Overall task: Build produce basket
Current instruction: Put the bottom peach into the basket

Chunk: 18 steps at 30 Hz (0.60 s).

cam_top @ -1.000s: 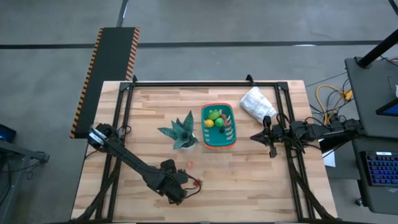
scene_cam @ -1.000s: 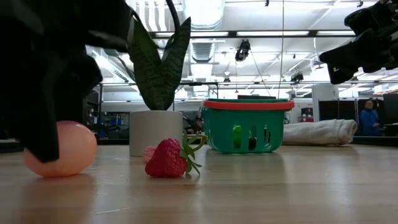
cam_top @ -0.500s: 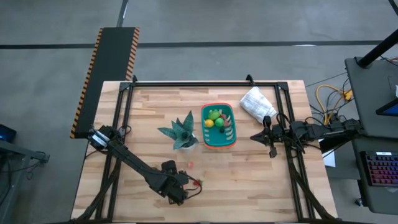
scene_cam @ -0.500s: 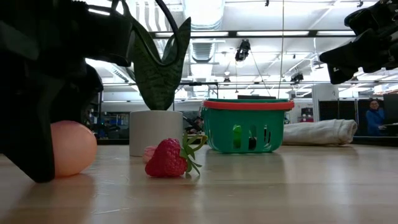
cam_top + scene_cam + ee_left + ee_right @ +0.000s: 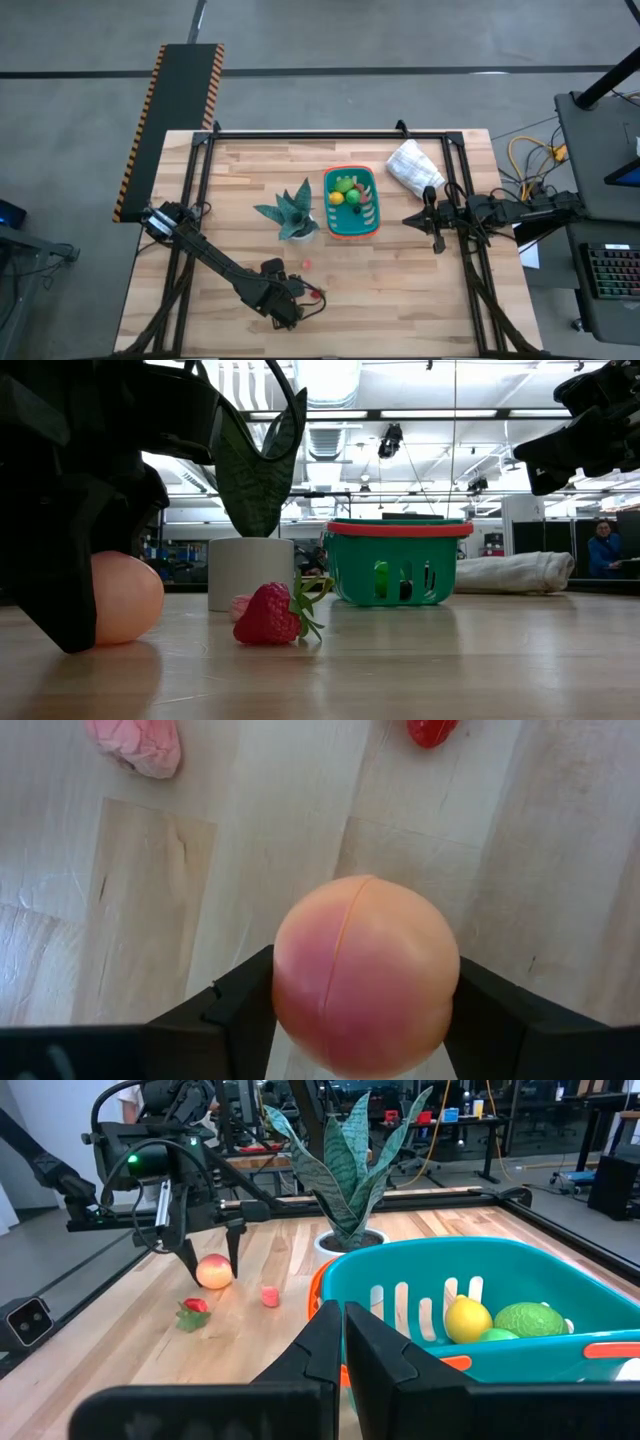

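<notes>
— Left gripper (image 5: 287, 297): where is it, and what are its fingers doing?

— Low over the table (image 5: 400, 300), near the front edge and left of the middle. Its two dark fingers (image 5: 240, 1010) flank a peach (image 5: 365, 975), one on each side. The left wrist view shows the fruit filling the gap between them, and the low view shows it resting on the wood. Whether the pads are pressing on it or just beside it, I cannot tell.

— What else lies around there?

— A strawberry (image 5: 272, 613) with its green leaves lies just right of the peach, apart from it. A small pink piece (image 5: 306, 265) sits a little farther toward the middle of the table.

— And the basket?

— The basket (image 5: 351, 203) stands near the centre, slightly toward the back edge, upright on the wood. Inside it are produce pieces: a green one (image 5: 345, 184), a yellow lemon (image 5: 337, 197) and others I cannot make out. A potted plant (image 5: 292, 213) with spiky leaves stands just to the left of the basket.

— The right arm?

— Right gripper (image 5: 410, 218) hangs above the table just to the right of the basket, fingers pressed together and holding nothing. A white cloth (image 5: 414, 168) lies behind it, toward the back right corner.

— Anyone in the room?

— A person (image 5: 606, 550) shows far off in the low view.
</notes>
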Available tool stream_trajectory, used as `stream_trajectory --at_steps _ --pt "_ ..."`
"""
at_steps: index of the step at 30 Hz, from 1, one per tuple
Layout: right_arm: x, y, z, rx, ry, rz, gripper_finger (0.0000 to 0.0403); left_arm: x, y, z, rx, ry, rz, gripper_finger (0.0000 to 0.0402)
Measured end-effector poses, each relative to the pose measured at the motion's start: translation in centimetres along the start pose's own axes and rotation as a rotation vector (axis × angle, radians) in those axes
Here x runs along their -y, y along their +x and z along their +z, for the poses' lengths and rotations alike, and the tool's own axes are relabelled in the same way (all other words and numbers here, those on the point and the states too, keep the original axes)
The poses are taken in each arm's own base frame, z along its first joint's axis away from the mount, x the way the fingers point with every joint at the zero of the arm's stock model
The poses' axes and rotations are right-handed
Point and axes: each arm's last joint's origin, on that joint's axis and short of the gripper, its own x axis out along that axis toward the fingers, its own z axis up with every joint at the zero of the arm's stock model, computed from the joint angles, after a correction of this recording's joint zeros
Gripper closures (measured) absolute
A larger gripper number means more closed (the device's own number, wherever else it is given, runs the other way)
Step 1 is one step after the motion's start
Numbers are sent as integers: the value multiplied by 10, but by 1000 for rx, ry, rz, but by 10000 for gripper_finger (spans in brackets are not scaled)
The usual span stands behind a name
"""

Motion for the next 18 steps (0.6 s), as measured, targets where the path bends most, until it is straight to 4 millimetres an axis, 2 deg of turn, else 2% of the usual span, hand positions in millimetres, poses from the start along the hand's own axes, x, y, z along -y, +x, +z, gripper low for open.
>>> stream_trajectory --at_steps 8,18 --pt "0 0 0 0 0 0 394 -1 -5 0 -11 -1 -15 192" --pt "0 0 0 0 0 0 394 -9 -40 9 102 -25 -57 192"
